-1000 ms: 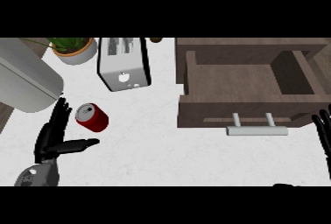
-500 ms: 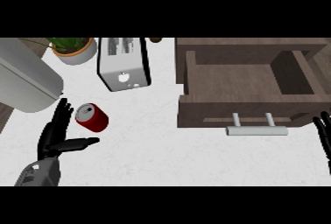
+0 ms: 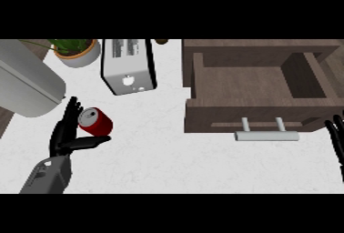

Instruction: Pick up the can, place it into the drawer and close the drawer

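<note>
**Red can stands beside the left hand, drawer stands open**

The can (image 3: 95,122) — red, with a silver top facing the upper left of the frame — stands upright on the white tabletop (image 3: 168,159) in the left half of the frame. The left hand (image 3: 67,134) is just to its left: the fingers run straight up along the can's left side, and the thumb reaches out to the right under the can's lower edge. The hand is open, and it has not closed around the can; whether the fingers touch it cannot be told.

To the right of the frame the wooden drawer (image 3: 259,84) is pulled out, its inside showing, with a pale bar handle (image 3: 265,135) on its front face. The right hand (image 3: 336,141) shows at the right edge, just right of the handle — fingers straight and pointing up, holding nothing.

Above the can stands a silver toaster (image 3: 128,66). In the upper left corner sits a potted plant (image 3: 76,51), and below it a large grey rounded object (image 3: 27,84) reaches in from the left edge.
</note>
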`<state>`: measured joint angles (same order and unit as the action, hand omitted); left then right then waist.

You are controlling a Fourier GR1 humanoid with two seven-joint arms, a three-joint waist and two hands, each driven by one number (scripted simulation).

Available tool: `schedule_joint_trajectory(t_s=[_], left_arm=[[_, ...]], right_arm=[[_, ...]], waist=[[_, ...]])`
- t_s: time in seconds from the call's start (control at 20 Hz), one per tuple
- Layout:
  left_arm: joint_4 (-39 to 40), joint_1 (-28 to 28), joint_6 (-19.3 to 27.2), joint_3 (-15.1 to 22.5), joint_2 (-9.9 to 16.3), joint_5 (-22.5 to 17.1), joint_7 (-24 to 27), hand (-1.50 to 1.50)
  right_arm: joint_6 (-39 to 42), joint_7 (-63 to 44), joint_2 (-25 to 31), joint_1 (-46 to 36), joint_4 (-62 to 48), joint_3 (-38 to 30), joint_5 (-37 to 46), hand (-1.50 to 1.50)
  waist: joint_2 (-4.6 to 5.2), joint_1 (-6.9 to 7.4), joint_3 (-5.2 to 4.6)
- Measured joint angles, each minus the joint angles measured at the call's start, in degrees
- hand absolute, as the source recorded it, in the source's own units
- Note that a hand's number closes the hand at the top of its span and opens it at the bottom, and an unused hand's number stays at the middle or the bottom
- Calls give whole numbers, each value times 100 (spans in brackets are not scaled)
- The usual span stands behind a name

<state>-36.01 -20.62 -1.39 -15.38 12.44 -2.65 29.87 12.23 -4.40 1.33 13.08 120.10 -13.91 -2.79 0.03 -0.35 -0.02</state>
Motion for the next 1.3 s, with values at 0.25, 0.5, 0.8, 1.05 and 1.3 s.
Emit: schedule_joint_trajectory(t_s=[0.25,0.5,0.8,1.05,1.3], left_arm=[[250,-254,3,11,23,-44,-24,-150],[828,-638,53,26,-9,20,272,-150],[1124,-881,-16,67,-60,25,476,150],[989,-1010,-61,108,-198,-64,325,150],[607,-981,-236,194,-297,-196,52,150]], right_arm=[[29,-108,72,-54,47,-120,-132,-150],[-49,-109,-45,120,210,134,-20,-150],[70,-148,47,174,289,-78,-299,-150],[21,-168,13,166,351,-99,-297,-150],[-1,-171,-70,281,441,19,-199,-150]], waist=[[2,-6,0],[7,-26,-1],[6,-31,2],[-4,-7,6],[-5,1,4]])
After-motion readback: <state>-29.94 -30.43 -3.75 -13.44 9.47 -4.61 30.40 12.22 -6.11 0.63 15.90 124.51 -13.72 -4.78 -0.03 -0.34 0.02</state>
